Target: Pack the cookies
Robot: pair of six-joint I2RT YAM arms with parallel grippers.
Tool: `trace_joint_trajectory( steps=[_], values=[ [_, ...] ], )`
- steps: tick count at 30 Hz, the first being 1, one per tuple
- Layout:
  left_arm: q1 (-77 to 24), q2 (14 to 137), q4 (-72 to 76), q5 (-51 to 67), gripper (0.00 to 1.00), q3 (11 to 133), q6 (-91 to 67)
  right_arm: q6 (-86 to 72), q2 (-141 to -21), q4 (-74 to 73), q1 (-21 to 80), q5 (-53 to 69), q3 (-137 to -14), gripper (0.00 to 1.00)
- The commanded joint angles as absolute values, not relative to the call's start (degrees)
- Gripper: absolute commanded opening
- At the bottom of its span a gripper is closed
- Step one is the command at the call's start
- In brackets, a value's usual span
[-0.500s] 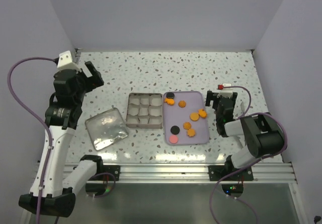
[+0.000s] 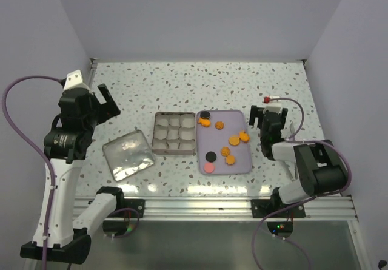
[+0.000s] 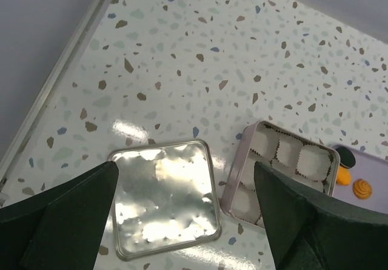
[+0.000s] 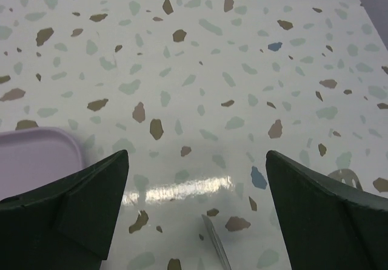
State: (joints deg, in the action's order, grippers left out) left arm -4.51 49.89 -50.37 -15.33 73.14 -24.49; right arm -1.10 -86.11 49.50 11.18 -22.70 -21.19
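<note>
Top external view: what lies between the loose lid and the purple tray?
The open tin, lined with paper cups, lies there, close beside the tray, clear of the lid; top view.

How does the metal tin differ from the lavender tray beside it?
The tin is square, silvery and deeper-walled; the tray is longer, lavender and shallow. The tin holds only white paper cups; the tray holds all the loose cookies. Both lie flat on the table, side by side.

The desk (image 2: 182,82) was white with brown and green speckles (some blue). The cookies (image 2: 234,141) were orange, black and pink.
</note>
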Motion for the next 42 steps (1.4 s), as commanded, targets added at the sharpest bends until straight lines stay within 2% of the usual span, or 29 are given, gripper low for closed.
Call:
trace_joint_trajectory(
  steps=[1,9,14,17,20,26,30,36,42],
  values=[
    [-4.3,48.4,-58.7,-19.8,1.0,76.1,-28.9,-3.3,-82.1,29.8,11.0,-25.8,-33.9,0.99],
    [-4.3,48.2,-65.9,-13.3,0.97,79.4,-30.2,-7.4,-75.2,-8.9,11.0,-22.2,-58.8,0.99],
    [-4.3,45.8,-67.3,-9.9,0.97,81.1,-32.5,-13.5,-75.3,-38.2,11.0,-26.7,-76.2,0.99],
    [-4.3,44.0,-65.8,-4.3,0.95,76.7,-35.2,-19.5,-74.5,-53.3,10.1,-27.6,-82.1,0.99],
    [-4.3,41.9,-64.6,2.0,0.9,71.8,-35.6,-24.9,-72.6,-62.9,9.8,-19.1,-82.0,0.99],
    [-4.3,40.0,-67.9,7.8,0.89,72.4,-35.0,-30.1,-70.0,-71.2,9.8,-9.6,-70.5,0.99],
    [-4.3,38.3,-70.7,9.4,0.9,73.9,-33.7,-30.1,-70.8,-72.2,9.8,-12.9,-67.2,0.99],
    [-4.3,36.9,-74.1,10.7,0.89,74.4,-32.1,-27.4,-77.0,-66.0,8.7,-11.4,-66.0,0.98],
    [-4.3,38.4,-74.2,7.4,0.89,74.2,-31.4,-23.8,-86.1,-58.4,4.0,-8.9,-66.4,0.88]
  ],
)
